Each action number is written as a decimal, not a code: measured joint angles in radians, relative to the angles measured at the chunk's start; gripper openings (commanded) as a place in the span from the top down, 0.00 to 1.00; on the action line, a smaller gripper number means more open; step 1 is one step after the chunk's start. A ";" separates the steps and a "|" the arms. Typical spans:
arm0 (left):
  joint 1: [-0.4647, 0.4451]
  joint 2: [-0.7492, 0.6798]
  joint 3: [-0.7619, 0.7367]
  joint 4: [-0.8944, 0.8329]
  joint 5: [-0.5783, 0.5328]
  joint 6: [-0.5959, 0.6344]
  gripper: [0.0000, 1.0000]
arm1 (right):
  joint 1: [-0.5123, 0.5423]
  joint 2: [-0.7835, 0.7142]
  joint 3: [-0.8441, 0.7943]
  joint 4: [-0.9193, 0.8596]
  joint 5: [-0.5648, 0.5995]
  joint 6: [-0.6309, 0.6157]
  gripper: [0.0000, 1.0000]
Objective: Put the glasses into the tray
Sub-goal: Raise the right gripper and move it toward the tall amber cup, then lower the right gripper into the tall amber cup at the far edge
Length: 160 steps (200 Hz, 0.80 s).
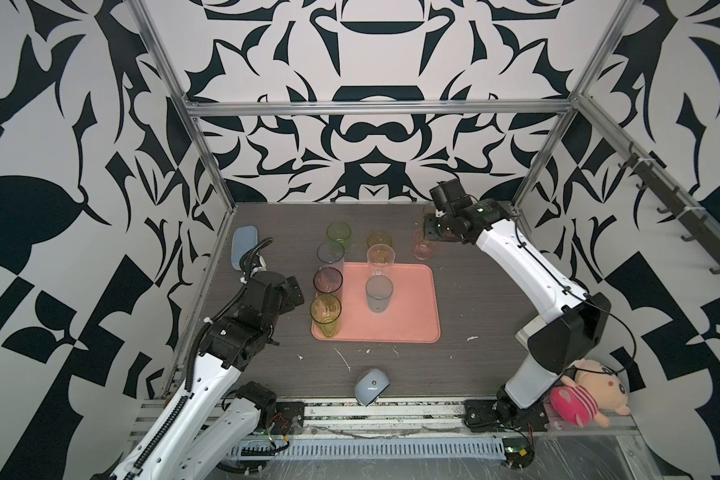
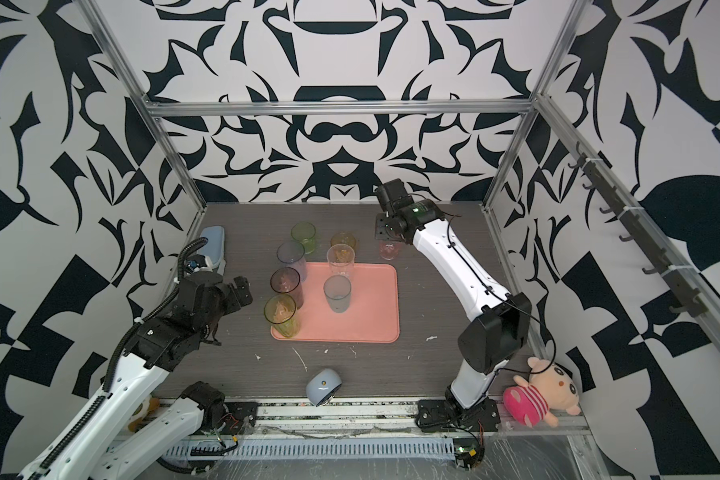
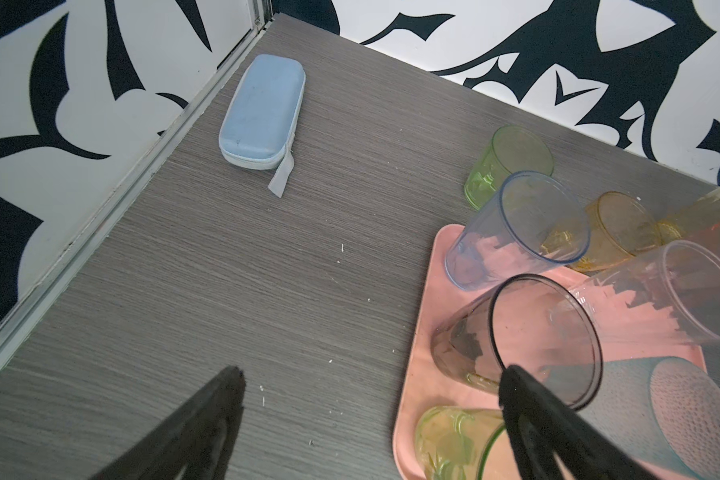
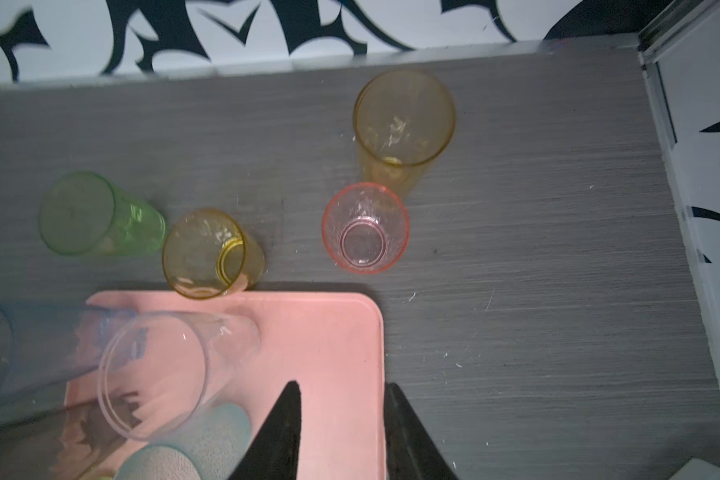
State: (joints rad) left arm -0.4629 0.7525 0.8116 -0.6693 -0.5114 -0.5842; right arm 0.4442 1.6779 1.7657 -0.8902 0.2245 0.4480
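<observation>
Tray (image 1: 408,328) in middle of table (image 1: 474,291), five glasses (image 1: 379,293) upright on it. Green glass (image 4: 100,216), amber glass (image 4: 211,253), pink glass (image 4: 366,228), orange glass (image 4: 404,120) on table behind tray. Left gripper (image 3: 373,374) beside tray, fingers wide apart, empty. Right gripper (image 4: 342,386) near pink glass, fingers partly apart, empty.

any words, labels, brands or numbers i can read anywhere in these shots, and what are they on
No readable text in any view.
Mouse-like object: a small round mark, too small to read.
Tray, blue case, plush toy: no print shows.
</observation>
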 measured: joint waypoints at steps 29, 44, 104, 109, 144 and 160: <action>0.000 0.002 0.001 0.000 0.005 -0.003 0.01 | -0.076 -0.045 -0.007 0.051 -0.039 -0.009 0.56; 0.000 0.002 0.002 0.000 0.006 -0.005 0.01 | -0.112 -0.047 -0.006 0.071 -0.058 -0.016 0.55; 0.000 -0.008 0.002 -0.005 0.012 -0.016 0.00 | -0.262 0.061 0.056 0.110 -0.142 -0.030 0.53; 0.000 -0.011 0.002 -0.006 0.011 -0.017 0.01 | -0.274 0.076 0.063 0.111 -0.149 -0.030 0.53; 0.000 -0.024 0.002 -0.011 0.011 -0.019 0.01 | -0.331 0.193 0.138 0.110 -0.190 -0.029 0.53; 0.000 -0.025 0.003 -0.012 0.011 -0.019 0.00 | -0.341 0.257 0.189 0.106 -0.205 -0.029 0.53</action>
State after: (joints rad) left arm -0.4629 0.7273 0.8146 -0.6815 -0.5003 -0.6029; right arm 0.1036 1.9347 1.9545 -0.7841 0.0196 0.4194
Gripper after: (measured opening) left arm 0.994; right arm 0.468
